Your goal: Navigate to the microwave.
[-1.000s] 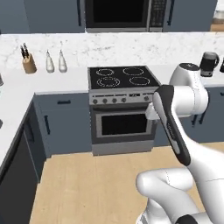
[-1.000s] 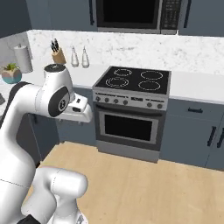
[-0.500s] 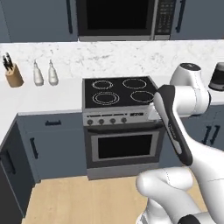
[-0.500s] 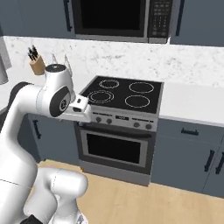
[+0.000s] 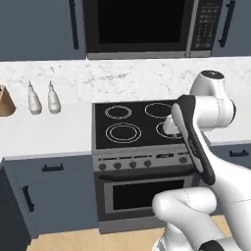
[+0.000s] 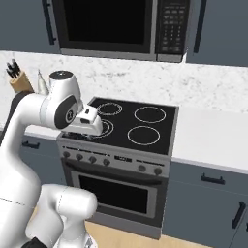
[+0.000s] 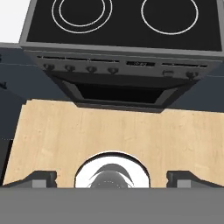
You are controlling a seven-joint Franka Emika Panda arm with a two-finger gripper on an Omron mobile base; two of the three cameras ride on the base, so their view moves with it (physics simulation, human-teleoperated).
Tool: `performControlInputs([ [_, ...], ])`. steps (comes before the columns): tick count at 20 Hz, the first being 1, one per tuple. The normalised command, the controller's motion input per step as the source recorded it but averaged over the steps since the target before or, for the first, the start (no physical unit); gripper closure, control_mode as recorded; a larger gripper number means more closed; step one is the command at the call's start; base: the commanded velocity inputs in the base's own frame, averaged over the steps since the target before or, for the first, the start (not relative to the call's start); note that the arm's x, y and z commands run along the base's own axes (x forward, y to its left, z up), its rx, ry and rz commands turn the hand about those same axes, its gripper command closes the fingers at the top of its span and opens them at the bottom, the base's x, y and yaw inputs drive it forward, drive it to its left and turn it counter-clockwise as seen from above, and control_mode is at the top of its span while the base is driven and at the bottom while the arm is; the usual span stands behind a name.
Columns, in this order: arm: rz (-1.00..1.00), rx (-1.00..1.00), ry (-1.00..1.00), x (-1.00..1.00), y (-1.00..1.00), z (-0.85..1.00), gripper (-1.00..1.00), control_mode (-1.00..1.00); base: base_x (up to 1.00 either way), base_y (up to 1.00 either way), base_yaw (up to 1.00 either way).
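Observation:
The microwave (image 5: pixel 139 24) is built in above the range, with a wide black glass door, a silver-grey frame and a dark button panel (image 5: pixel 206 24) on its right. In the right base view the microwave (image 6: pixel 106 22) sits at the top, directly ahead. My gripper (image 7: pixel 113 179) points down at the wooden floor in front of the range, its two dark fingertips (image 7: pixel 41 178) far apart, open and holding nothing. The hand (image 6: pixel 89 121) hangs folded near the cooktop's front edge, well below the microwave.
A silver range oven (image 5: pixel 139 166) with a black cooktop (image 6: pixel 133 123) stands straight ahead, under the microwave. Two pale bottles (image 5: pixel 41 98) and a knife block (image 6: pixel 18 80) stand on the white counter (image 5: pixel 44 132) to the left. Dark blue cabinets (image 6: pixel 208 203) line the base. Wood floor (image 7: pixel 113 131) lies below.
The whole picture has shifted: the base has driven closer, so range and microwave now appear larger and nearer the centre. The arm keeps the same folded pose.

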Motion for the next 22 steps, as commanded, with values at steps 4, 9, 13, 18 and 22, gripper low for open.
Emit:
performControlInputs([
  [4, 0.0, 0.0, 0.0, 0.0, 0.0, 0.0, -1.0, 1.0, 0.61, -0.05, -0.01],
  [9, 0.0, 0.0, 0.0, 0.0, 0.0, 0.0, -1.0, 1.0, 0.47, -0.01, -0.02],
  [13, 0.0, 0.0, 0.0, 0.0, 0.0, 0.0, -1.0, 1.0, 0.44, 0.0, -0.03],
  [18, 0.0, 0.0, 0.0, 0.0, 0.0, 0.0, -1.0, 1.0, 0.47, 0.0, -0.05],
  [22, 0.0, 0.0, 0.0, 0.0, 0.0, 0.0, -1.0, 1.0, 0.57, 0.0, -0.06],
])
